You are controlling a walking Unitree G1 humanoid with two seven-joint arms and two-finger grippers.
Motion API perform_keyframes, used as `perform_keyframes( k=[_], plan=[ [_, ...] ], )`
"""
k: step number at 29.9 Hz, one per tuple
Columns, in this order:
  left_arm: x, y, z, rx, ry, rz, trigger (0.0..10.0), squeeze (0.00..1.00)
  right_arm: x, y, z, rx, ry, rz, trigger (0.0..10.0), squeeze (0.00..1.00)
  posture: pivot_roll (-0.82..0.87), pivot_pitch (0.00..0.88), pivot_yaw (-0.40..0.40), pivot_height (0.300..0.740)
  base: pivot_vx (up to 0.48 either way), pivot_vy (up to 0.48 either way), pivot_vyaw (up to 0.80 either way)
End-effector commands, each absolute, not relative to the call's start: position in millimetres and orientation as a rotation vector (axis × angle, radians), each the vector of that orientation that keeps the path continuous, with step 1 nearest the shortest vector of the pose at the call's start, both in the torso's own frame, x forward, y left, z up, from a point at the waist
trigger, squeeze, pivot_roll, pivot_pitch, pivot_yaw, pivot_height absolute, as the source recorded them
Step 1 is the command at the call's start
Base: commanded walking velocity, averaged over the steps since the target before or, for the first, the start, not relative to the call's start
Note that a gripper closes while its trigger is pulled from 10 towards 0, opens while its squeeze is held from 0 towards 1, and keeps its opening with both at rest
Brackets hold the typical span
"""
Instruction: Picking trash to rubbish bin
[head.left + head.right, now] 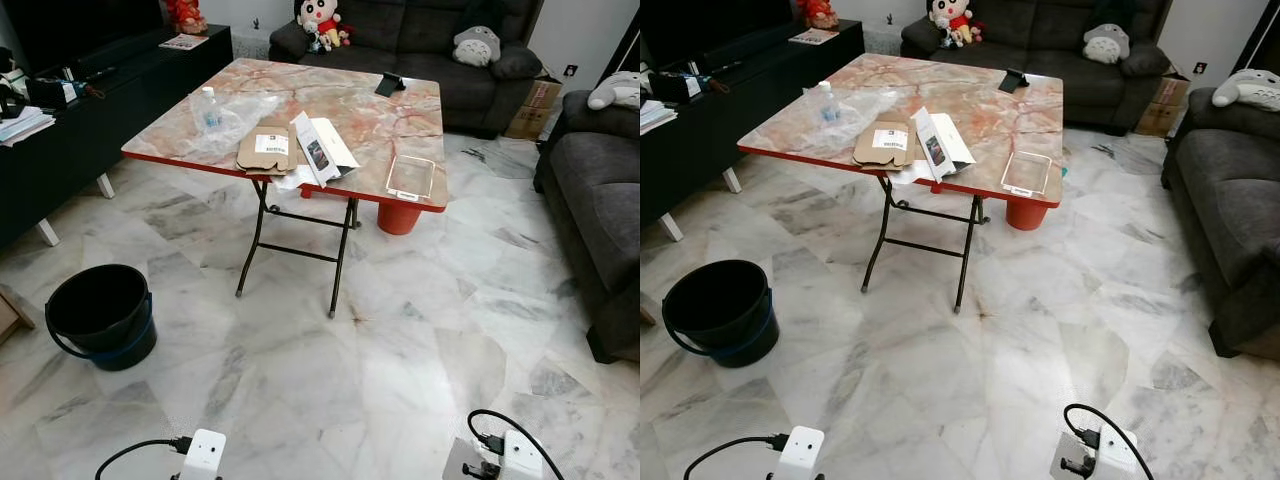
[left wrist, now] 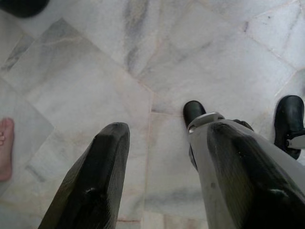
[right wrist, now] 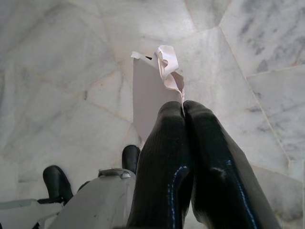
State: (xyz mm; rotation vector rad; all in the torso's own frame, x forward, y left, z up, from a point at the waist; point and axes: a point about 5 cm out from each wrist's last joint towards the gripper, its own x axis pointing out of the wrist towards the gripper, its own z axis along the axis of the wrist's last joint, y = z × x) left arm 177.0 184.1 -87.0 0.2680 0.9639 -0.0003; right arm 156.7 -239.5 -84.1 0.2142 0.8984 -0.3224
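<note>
From the head views, a folding marble-patterned table [image 1: 400, 120] is seen ahead on a pale marble floor [image 1: 380, 360], and trash is spread over its near half: a flattened cardboard piece [image 1: 266, 148], a white carton [image 1: 322, 150], a clear plastic bag with a bottle [image 1: 222, 115] and a clear plastic tray [image 1: 411, 176]. A black bucket [image 1: 100, 315], taken to be the rubbish bin, stands on the floor to the robot's left, well apart from the table. In the left wrist view, the left gripper [image 2: 167, 157] is held pointing down at the floor with its fingers spread wide and nothing between them; a person's bare foot [image 2: 5, 148] is caught at the edge. In the right wrist view, the right gripper [image 3: 183, 112] is pressed closed on a white scrap of paper [image 3: 155, 90], which sticks out beyond the fingertips above the floor. The step in hand is judged to be the carrying of this scrap to the bucket. It would be done well if the pinch were kept firm, the body were turned left, and the paper were let go only once the gripper is squarely over the bucket's mouth, since so light a piece may drift aside.
</note>
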Motion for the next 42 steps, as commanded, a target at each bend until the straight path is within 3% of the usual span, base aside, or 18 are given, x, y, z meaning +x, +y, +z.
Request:
perform_keyframes(
  k=[1,12,17,24,42],
  plan=[
    [184,183,-84,0.264,0.959,-0.005,10.0,0.0,162,-242,-81,0.218,0.886,-0.338,10.0,0.0,0.07,0.0,-0.089,0.74,0.0,0.0,0.0],
    [189,176,-83,0.292,0.969,-0.05,10.0,0.0,163,-242,-81,0.197,0.882,-0.329,10.0,0.0,0.06,0.0,-0.085,0.74,0.076,0.0,0.7],
    [180,181,-87,0.302,0.997,-0.042,10.0,0.0,160,-239,-83,0.187,0.899,-0.314,10.0,0.0,0.07,0.0,-0.087,0.74,0.353,0.0,0.0],
    [176,182,-89,0.305,1.013,-0.043,10.0,0.0,159,-237,-84,0.173,0.911,-0.302,10.0,0.0,0.08,0.0,-0.083,0.74,0.371,0.0,0.71],
    [184,181,-85,0.311,0.99,-0.053,10.0,0.0,162,-234,-84,0.162,0.913,-0.292,10.0,0.0,0.08,0.0,-0.07,0.74,0.406,0.0,0.35]
  ],
)
